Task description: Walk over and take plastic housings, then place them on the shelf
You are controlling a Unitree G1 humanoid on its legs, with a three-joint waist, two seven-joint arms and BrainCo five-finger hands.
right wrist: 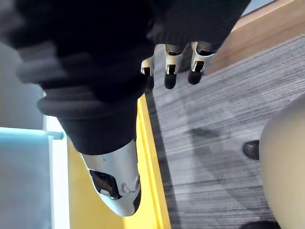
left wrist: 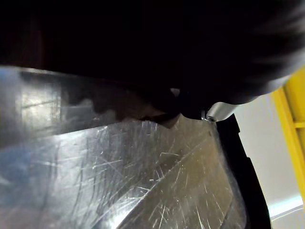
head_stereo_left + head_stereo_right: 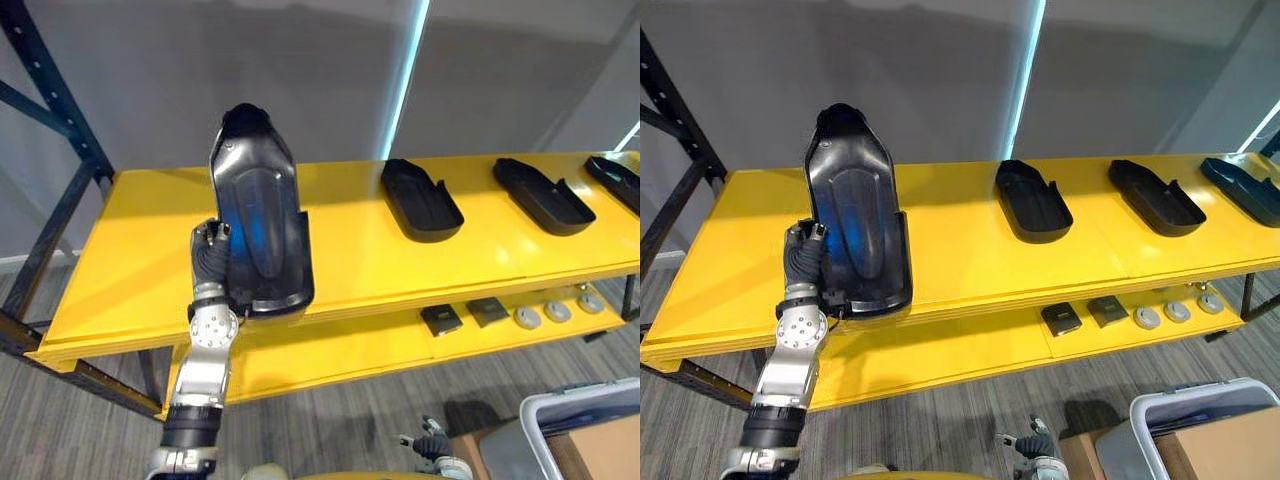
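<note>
Fingers of left hand [image 3: 210,255] seemingly clamped on left edge of black housing [image 3: 258,215], mostly hidden behind it | black housing upright, low end at front edge of yellow shelf [image 3: 130,260] | three more housings [image 3: 421,200] lying on shelf further right | right hand [image 1: 172,64] low, fingers relaxed, empty

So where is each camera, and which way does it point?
Left eye view: on the head, looking down at the shelf; the left hand holds up a housing.
Right eye view: beside it on the head; same shelf, hand and housing, barely shifted.
Left wrist view: on the left wrist, close against the housing; the hand's dark cover shows.
Right wrist view: on the right wrist, facing the floor past the open right hand.
</note>
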